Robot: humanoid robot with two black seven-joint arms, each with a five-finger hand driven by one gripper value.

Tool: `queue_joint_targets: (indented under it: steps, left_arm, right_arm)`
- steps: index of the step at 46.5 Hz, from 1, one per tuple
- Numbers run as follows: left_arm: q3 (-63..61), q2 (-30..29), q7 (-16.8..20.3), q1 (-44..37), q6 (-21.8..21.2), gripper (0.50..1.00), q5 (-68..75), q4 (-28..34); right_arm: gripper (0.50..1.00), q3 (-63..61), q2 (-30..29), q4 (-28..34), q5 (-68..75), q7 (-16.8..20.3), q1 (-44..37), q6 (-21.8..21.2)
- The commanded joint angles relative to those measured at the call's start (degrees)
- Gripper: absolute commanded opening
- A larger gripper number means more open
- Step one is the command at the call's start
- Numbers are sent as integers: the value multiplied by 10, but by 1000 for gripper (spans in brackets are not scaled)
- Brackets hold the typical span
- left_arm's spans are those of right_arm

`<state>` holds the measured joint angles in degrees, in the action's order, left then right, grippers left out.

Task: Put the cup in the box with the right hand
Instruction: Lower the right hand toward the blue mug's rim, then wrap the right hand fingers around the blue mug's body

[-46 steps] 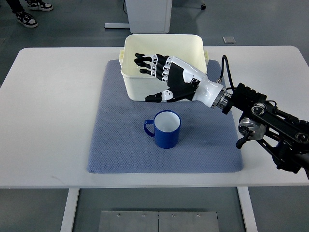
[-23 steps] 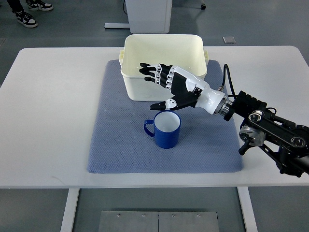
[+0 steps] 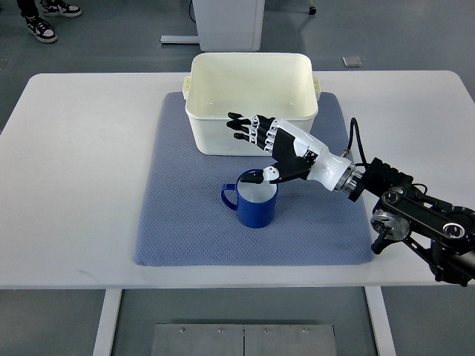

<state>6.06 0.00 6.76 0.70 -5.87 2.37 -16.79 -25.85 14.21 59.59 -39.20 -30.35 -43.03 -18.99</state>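
A blue cup with a white inside stands upright on the blue-grey mat, its handle pointing left. My right hand hovers just above and behind the cup, open, fingers spread toward the left and thumb tip over the cup's rim. It holds nothing. The cream box sits at the mat's far edge, right behind the hand, and looks empty. The left arm does not show.
The white table carries the mat in its middle. My right arm's black forearm lies over the table's right front part. A person's shoes show on the floor at the far left.
My right hand has come down and toward me, from over the box's front wall to just above the cup. The cup has not moved.
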Motion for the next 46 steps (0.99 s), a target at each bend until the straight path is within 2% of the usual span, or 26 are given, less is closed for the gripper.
queue_joint_targets:
  steps: [1,32,46]
  left_arm:
    - [0,0,0,0,0,1000,0,0]
    - [0,0,0,0,0,1000,0,0]
    - [0,0,0,0,0,1000,0,0]
  right_arm:
    - [995,3,0,0,0,-6,5,0]
    - [995,4,8,-15,1,-40,37,0]
    - [995,4,3,-18,5,-39,53,1]
